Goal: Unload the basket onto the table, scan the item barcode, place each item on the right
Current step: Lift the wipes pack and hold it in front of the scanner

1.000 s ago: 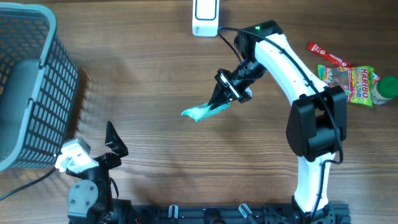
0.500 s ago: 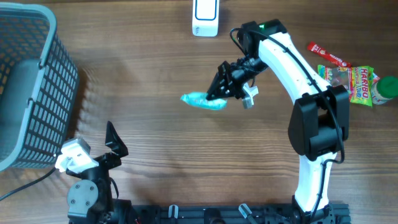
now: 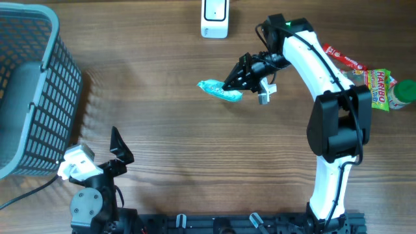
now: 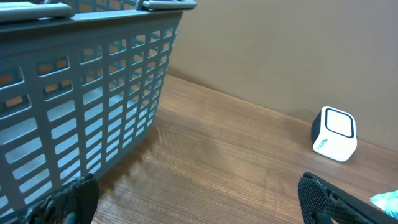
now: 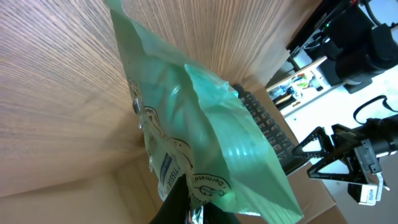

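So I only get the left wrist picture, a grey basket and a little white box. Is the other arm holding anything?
Observer: Yes, the right hand is shut on a teal packet, out over the middle of the table.
Visitor: Near that white box?
Observer: Apart from it: the white box sits at the far edge, and the packet is well short of it.
Visitor: Anything else around?
Observer: A Haribo bag and a red stick packet lie at the table's right edge.

1 overhead downward, 2 wrist close-ups
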{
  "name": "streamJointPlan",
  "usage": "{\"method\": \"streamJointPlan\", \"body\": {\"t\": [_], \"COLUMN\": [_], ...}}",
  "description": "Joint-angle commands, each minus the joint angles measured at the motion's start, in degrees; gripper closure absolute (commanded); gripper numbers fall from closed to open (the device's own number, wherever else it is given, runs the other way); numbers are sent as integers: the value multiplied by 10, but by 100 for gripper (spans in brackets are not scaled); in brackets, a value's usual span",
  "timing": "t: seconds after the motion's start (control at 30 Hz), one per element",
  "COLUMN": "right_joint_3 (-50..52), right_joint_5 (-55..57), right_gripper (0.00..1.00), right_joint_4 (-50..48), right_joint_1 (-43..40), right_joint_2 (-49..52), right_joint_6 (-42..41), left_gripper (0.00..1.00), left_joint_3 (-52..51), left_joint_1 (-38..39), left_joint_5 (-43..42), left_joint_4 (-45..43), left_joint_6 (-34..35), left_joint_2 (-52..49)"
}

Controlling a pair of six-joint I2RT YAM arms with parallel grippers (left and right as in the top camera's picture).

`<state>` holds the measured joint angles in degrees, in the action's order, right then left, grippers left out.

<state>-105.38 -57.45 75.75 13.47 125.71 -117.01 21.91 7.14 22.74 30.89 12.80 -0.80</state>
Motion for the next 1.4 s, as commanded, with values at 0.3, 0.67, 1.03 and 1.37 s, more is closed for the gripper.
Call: {"method": "streamJointPlan", "body": {"t": [0.3,0.67,1.03,1.37], "right_joint_3": [0,0,0,0], "right_joint_5": [-35,-168,219,300], "right_gripper": [95,96,96,96], "right_joint_4": [-40,-424,-650,-799], "right_joint_1": [-18,-5,36,38], "right_joint_2": [14,7,7,100], "right_joint_6": [-14,308,389,255], "left_gripper": [0,0,0,0], "left_joint_3": [-5,-5,-5,-5], "left_joint_1": [3,3,3,3], "left_joint_5": [-2,-2,-2,-2], "left_joint_4": [-1,-1,-1,-1], "left_joint_6": [3,3,3,3], "left_joint_2": [5,5,5,5]}}
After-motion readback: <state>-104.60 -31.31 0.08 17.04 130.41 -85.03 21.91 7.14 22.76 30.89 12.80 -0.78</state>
